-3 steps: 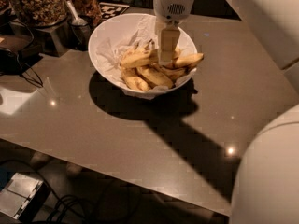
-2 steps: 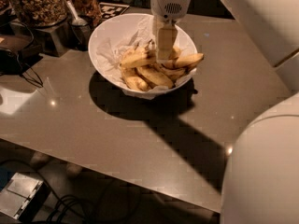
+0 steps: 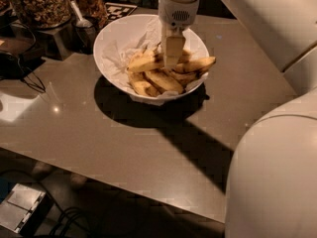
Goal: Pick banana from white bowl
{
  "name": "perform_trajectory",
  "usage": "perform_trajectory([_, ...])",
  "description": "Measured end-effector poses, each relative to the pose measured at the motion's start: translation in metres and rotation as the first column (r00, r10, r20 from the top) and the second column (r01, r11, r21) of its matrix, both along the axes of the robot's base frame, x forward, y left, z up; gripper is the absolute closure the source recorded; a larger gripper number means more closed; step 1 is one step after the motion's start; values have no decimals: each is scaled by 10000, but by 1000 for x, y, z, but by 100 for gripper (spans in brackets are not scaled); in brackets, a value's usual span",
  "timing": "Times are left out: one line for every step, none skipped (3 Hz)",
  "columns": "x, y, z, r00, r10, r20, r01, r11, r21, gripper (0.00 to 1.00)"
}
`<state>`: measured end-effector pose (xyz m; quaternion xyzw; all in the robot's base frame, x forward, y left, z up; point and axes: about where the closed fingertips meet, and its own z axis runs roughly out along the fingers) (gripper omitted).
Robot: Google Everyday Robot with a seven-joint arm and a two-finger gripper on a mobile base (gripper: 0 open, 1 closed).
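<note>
The white bowl (image 3: 119,38) stands at the back of the table, lined with crumpled white paper and holding several yellow bananas. Two separate bananas lie on the pile, one to the left and one to the right of my gripper. My gripper (image 3: 171,59) reaches straight down from above into the middle of the bowl, right at the pile, with its tip against the bananas. Other bananas (image 3: 162,81) lie in front of it near the bowl's front rim.
Glass jars of nuts (image 3: 39,4) and a metal cup with a scoop (image 3: 84,26) stand at the back left, close to the bowl. Dark cables (image 3: 25,78) lie at the left. The grey table (image 3: 124,138) stretches forward. My white body (image 3: 277,172) fills the right foreground.
The gripper has stayed down in the bowl and shifted slightly left. My body at the right foreground fills more of the view.
</note>
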<state>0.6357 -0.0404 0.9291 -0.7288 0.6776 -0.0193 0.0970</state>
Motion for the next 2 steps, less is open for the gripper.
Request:
perform_trajectory([-3, 0, -13, 9996, -22, -290, 20, 10000, -67, 44])
perform_trajectory([-6, -1, -21, 9993, -3, -371, -4, 9998, -174, 61])
